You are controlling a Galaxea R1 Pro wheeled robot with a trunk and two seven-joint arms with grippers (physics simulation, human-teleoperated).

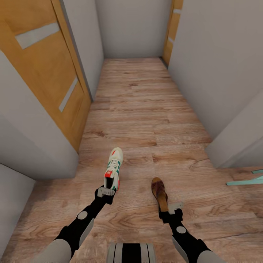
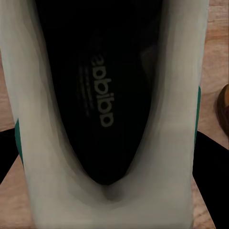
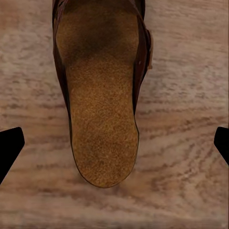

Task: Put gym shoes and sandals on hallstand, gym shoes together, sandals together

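White lace-up gym shoe with green stripes and red-orange tongue patch (image 1: 113, 169) held at heel by left gripper (image 1: 106, 191), toe toward 12 o'clock, above light-brown wood-plank corridor floor (image 1: 146, 109). Flat brown sandal with tan footbed (image 1: 160, 193) at shoe's 4 o'clock, heel at right gripper (image 1: 171, 209); in right wrist view sandal (image 3: 100, 95) sits between spread dark fingertips (image 3: 9, 148), grip cannot tell. Orange wooden door (image 1: 47, 73) at 10 o'clock

White gym shoe (image 1: 113, 169) toe-forward, heel lifted; brown sandal (image 1: 159, 194) beside it, on floor (image 1: 146, 109).
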